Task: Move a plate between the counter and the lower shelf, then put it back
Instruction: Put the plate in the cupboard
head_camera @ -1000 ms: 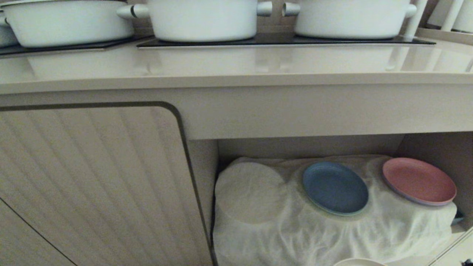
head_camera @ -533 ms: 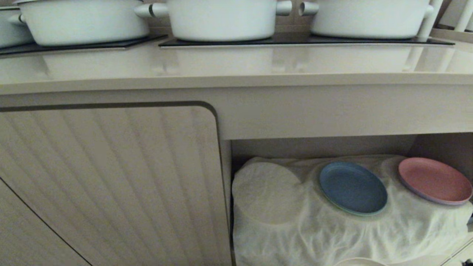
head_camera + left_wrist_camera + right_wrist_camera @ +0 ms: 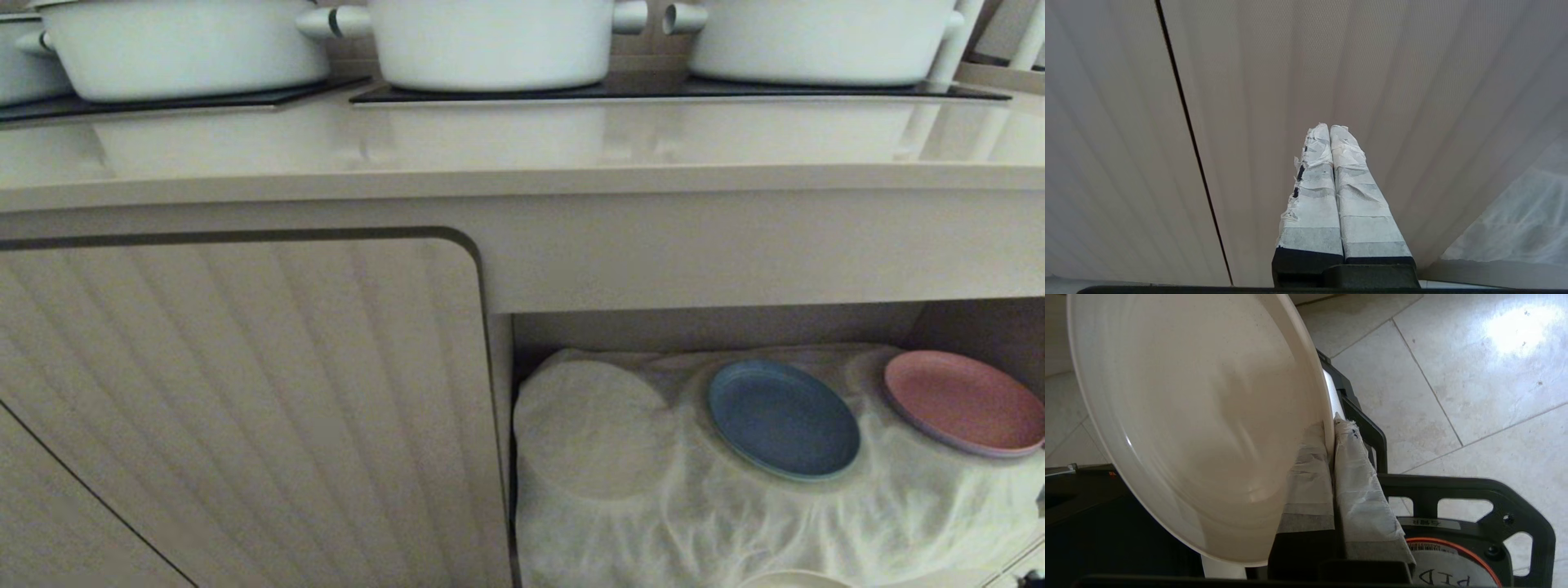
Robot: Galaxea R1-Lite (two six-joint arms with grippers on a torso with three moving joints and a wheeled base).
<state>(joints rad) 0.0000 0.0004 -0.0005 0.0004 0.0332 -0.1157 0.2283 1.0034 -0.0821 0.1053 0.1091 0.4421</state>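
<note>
Scene shifted rightward, one plate (image 3: 1200, 428) clamped, right end effector (image 3: 1331, 435)

Kitchen: white pots (image 3: 490, 41) on black hob panels (image 3: 678, 90) at 12 o'clock, beige counter (image 3: 522, 139), fluted cabinet door (image 3: 245, 408) at 8, tiled floor (image 3: 1474, 375).

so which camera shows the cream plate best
The right wrist view: the plate fills it, its rim pinched in the right gripper. The head view catches only a sliver of it at the bottom edge; the left wrist view shows none.
</note>
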